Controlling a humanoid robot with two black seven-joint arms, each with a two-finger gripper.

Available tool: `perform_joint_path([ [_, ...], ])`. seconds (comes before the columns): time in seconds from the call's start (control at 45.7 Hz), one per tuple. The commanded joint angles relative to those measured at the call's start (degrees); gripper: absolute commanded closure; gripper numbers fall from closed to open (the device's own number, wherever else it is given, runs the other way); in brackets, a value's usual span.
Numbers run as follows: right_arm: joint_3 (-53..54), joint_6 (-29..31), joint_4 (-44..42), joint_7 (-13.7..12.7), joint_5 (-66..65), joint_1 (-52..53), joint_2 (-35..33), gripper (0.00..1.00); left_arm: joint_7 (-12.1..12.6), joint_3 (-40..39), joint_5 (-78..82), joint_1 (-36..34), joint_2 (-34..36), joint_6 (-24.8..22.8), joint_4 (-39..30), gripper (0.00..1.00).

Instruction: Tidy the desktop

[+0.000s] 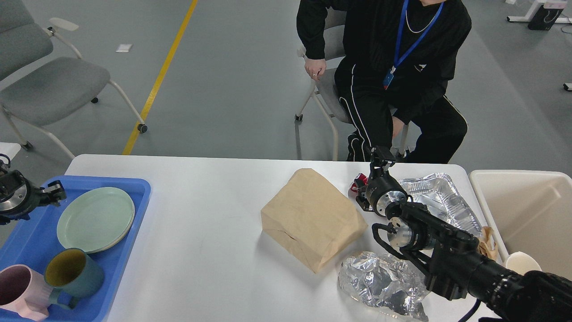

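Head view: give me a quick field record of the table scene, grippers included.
table: white desktop
left side: blue tray holding green plates, teal mug, pink mug
centre: brown paper bag
right side: foil tray, crumpled foil, red item partly hidden
off table right: beige bin
left gripper: over the blue tray's edge, state unclear
right gripper: raised near far edge, state unclear

Both arms are black with shiny silver metal rings at the wrist joints. The right arm (451,250) is built of chunky jointed segments with a thin black cable looping beside its wrist; the left arm (15,197) shows one silver disc.
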Motion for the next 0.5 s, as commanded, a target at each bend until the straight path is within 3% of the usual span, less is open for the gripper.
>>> perform_joint_path([
  [0.0,-0.02,0.00,0.00,0.00,0.00,0.00,0.00,0.00,0.67,-6.79,0.31,0.51,1.00,5.65,-0.03,0.07],
  [0.307,-0.02,0.00,0.00,0.00,0.00,0.00,0.00,0.00,0.40,-18.57,0.32,-0.46,3.02,7.85,0.33,0.04],
  [0.482,0.07,0.00,0.00,0.00,0.00,0.00,0.00,0.00,-0.12,-31.74,-0.04,6.29,1.71,13.11,5.94,0.04],
])
